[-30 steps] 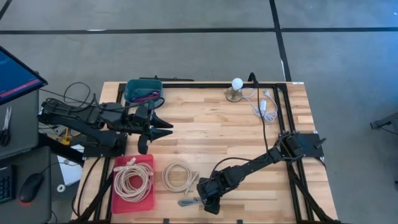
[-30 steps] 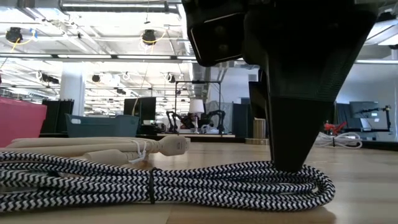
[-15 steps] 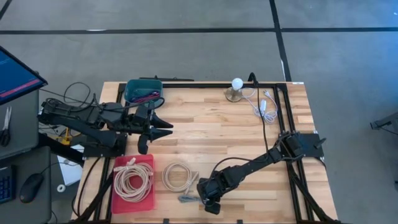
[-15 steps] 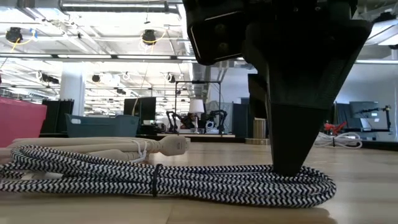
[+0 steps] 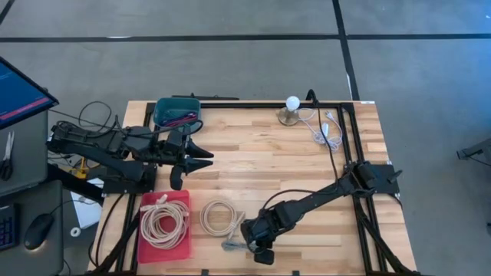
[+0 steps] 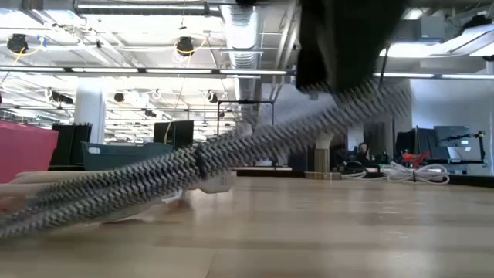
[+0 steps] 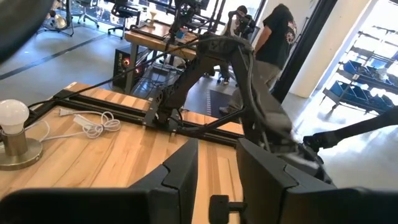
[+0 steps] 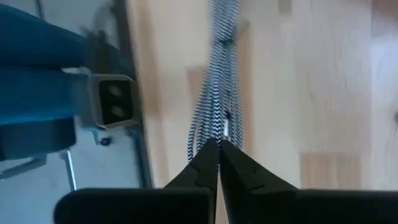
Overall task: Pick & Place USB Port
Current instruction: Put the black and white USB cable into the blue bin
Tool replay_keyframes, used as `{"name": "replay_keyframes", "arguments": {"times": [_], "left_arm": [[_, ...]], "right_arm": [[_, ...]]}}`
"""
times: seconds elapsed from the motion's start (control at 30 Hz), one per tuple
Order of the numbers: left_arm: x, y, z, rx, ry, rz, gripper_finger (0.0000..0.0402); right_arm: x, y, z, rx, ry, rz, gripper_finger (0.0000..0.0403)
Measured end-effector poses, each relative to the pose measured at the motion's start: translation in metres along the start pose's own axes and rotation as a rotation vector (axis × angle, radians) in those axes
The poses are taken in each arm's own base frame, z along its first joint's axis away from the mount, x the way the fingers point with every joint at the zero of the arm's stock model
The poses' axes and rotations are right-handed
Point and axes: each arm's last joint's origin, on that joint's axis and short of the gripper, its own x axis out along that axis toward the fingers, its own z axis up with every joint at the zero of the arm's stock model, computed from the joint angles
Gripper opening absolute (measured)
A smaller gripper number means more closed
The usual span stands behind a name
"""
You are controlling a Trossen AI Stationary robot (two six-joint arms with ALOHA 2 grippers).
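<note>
A black-and-white braided USB cable (image 5: pixel 232 245), bundled into several strands, is near the table's front edge. My right gripper (image 5: pixel 250 239) is shut on it. In the low view the cable (image 6: pixel 201 161) slopes from the gripper (image 6: pixel 347 81) down to the wood. My left gripper (image 5: pixel 205 159) hangs open over the table's left part, behind a red tray, and holds nothing. The left wrist view shows a gap between its fingers (image 7: pixel 217 155). My right gripper pinches the bundled strands (image 8: pixel 217 134) between its two fingertips, close to one end of the bundle. The fingers slant down from above and lie across the strands. The held end is lifted and the bundle slopes down, with its other end (image 6: pixel 31 210) on the table.
A red tray (image 5: pixel 146 205) holding a coiled beige cable is at the front left, and a second beige coil (image 5: pixel 219 217) lies beside it on the wood. A teal bin (image 5: pixel 176 113) stands at the back left. A light bulb on a base (image 5: pixel 291 107) and a white cord (image 5: pixel 326 132) are at the back right.
My right gripper has shut on the braided cable and then risen. The held end has come up off the table. The bundle lay flat a second ago; now it slopes, with its other end still on the wood.
</note>
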Motion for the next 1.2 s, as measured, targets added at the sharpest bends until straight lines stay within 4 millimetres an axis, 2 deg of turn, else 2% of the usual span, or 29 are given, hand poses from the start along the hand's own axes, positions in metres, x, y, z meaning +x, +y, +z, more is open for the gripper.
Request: {"name": "replay_keyframes", "arguments": {"times": [0.17, 0.37, 0.63, 0.77, 1.03, 1.2], "left_arm": [[0.0, 0.0, 0.0, 0.0, 0.0, 0.0, 0.011], [0.0, 0.0, 0.0, 0.001, 0.004, 0.001, 0.011], [0.0, 0.0, 0.0, 0.001, 0.005, 0.001, 0.011], [0.0, 0.0, 0.0, 0.001, 0.005, 0.001, 0.011], [-0.002, 0.0, 0.001, -0.001, -0.003, 0.002, 0.011], [-0.011, 0.003, 0.006, -0.003, -0.047, 0.05, 0.011]], "right_arm": [[-0.033, 0.005, 0.006, -0.031, -0.038, -0.013, 0.0], [-0.088, 0.01, 0.0, -0.057, -0.154, -0.066, 0.0], [-0.159, -0.002, -0.009, -0.008, -0.346, -0.199, 0.0], [-0.177, -0.016, -0.004, 0.015, -0.404, -0.237, 0.0], [-0.192, -0.046, 0.013, 0.012, -0.45, -0.297, 0.0], [-0.205, -0.07, 0.026, 0.017, -0.509, -0.332, 0.0]]}}
